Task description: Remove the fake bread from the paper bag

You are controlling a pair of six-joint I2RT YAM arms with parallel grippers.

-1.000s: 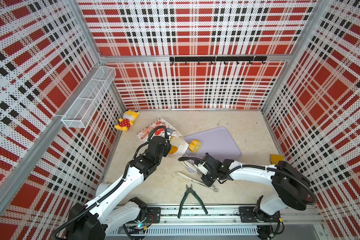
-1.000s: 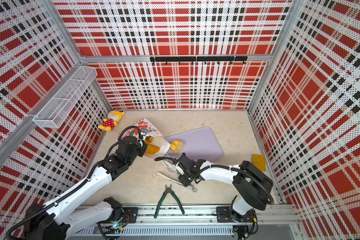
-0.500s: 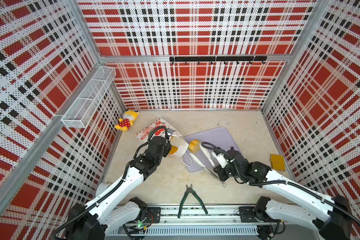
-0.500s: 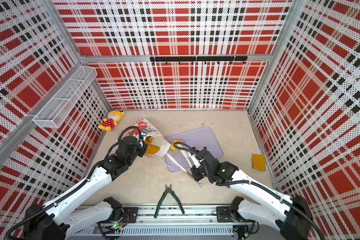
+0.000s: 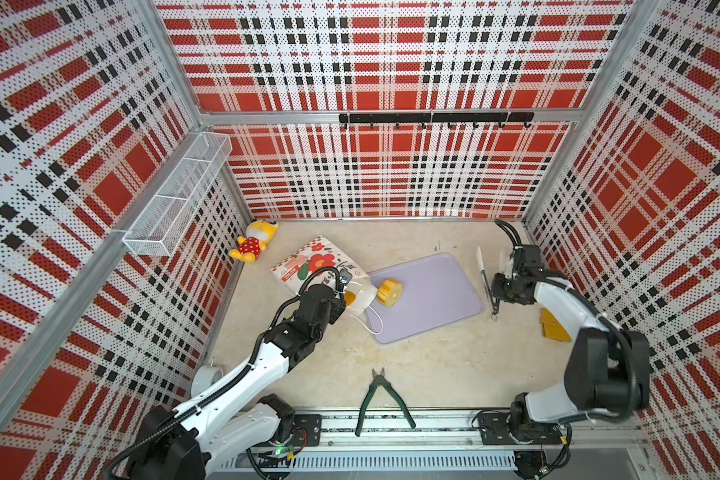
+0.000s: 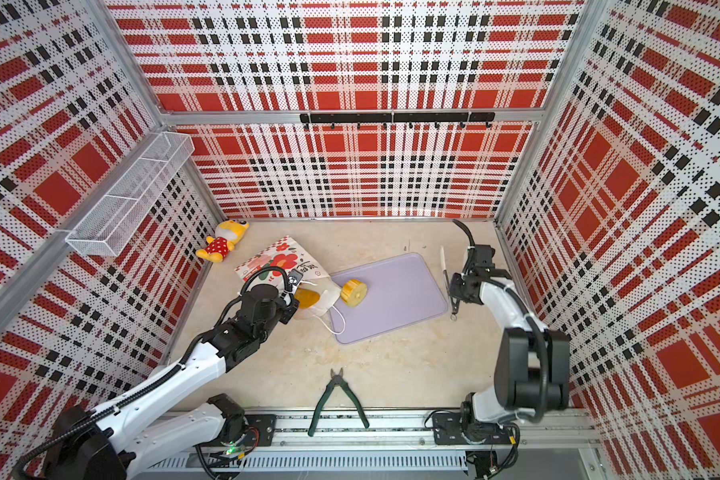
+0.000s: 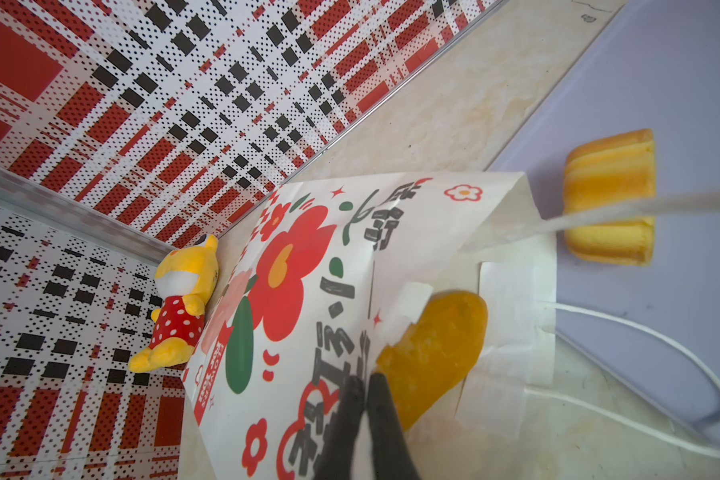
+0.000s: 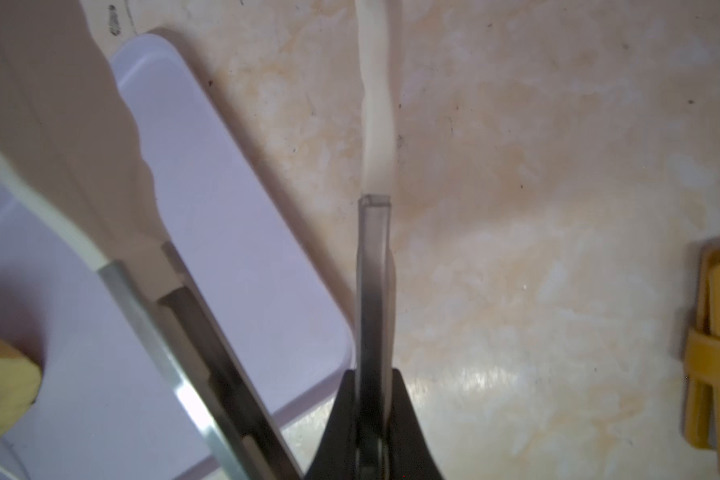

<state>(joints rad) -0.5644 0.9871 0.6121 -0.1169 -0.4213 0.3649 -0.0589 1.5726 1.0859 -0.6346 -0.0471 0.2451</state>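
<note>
- Left wrist view: left gripper (image 7: 362, 399) clamped on paper bag (image 7: 308, 266) edge; fake bread loaf (image 7: 433, 353) just beside, long axis along the open edge.
- Right gripper (image 5: 494, 291) pinches tongs (image 5: 480, 262), well apart; left arm nearer.

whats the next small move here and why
Probably open the right gripper, away from the bag, to let go of the tongs or re-grip them; one bread lies at the bag mouth, the left gripper pinches the bag's upper side, and one cake is already on the tray.

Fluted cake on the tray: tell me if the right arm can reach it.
Probably not by gripper: the right gripper is shut on the tongs, though the tray between lies bare.
</note>
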